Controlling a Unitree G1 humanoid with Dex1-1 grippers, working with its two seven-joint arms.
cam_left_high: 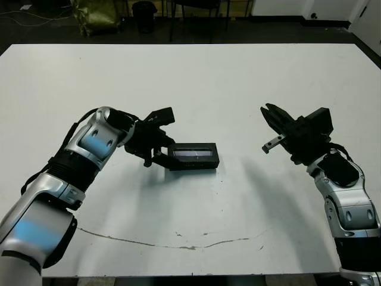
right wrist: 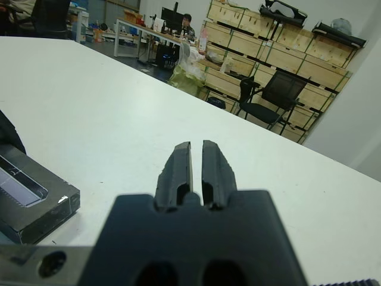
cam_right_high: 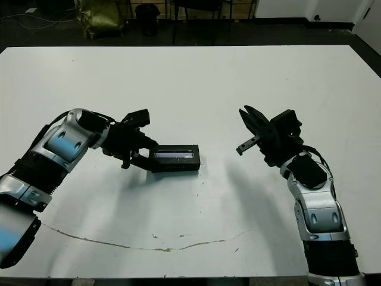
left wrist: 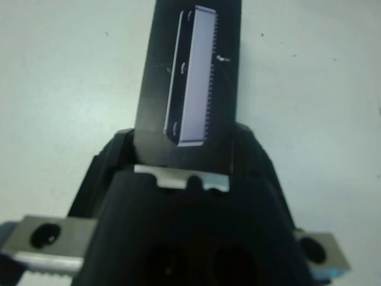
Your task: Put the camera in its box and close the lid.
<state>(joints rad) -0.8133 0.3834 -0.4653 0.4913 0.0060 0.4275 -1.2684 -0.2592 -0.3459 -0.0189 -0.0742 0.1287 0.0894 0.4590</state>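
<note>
Box (cam_left_high: pixel 193 157) lies closed on table (cam_left_high: pixel 238 77), lid (left wrist: pixel 193 77) down; left gripper (cam_left_high: pixel 159 156) clamps its end, likely steadying it. Right gripper (cam_left_high: pixel 269 128) hangs apart, fingers (right wrist: pixel 178 170) nearly together, empty.

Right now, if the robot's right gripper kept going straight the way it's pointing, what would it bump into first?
Probably nothing nearby. The right gripper points up the table and past the closed box, over bare white surface, though depth is hard to judge.

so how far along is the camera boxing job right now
The box lies on the table with its lid down, lilac strip up; no camera shows loose, so packing looks done. The left gripper is at the box's end. The right gripper hangs shut, apart. Left: perhaps only letting go.
</note>
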